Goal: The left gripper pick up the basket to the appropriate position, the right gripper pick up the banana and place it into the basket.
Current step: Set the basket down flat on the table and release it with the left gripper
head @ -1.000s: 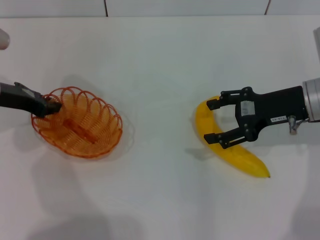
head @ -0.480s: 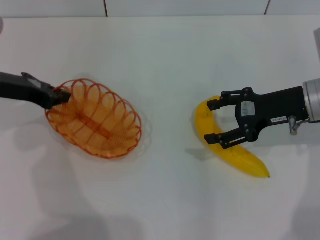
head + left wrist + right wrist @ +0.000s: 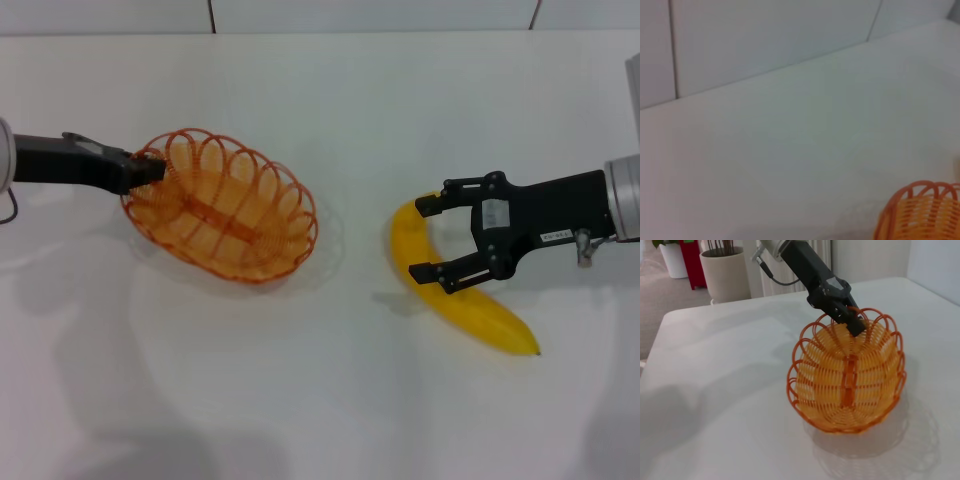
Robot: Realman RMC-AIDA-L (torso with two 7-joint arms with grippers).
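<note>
From my station I see a plain white matte tabletop (image 3: 320, 400) filling the head view, with a pale panelled wall along its far edge. The left gripper (image 3: 155, 172), an all-black claw on a black arm, is pinched together on the far-left end of the rim of the shallow oval basket (image 3: 225, 205) of orange wire with looped edging. The basket sits tilted, its gripped end raised, left of the table's middle; a faint shadow lies under it.

The right gripper (image 3: 430, 240), a black claw with a small white label on a silver-cuffed arm, has its two fingers spread apart, both above the large curved yellow banana (image 3: 455, 300). The banana lies flat on the table at the right, dark tip pointing towards me, well apart from the basket.

The right wrist view shows the basket (image 3: 847, 377) from the other side, the left gripper (image 3: 852, 322) clamped on its rim, and beyond the table's corner a beige floor, a cream round planter (image 3: 725, 272) and a red object (image 3: 692, 260). The left wrist view catches only a corner of the basket (image 3: 920, 212), the white surface and wall panels.
</note>
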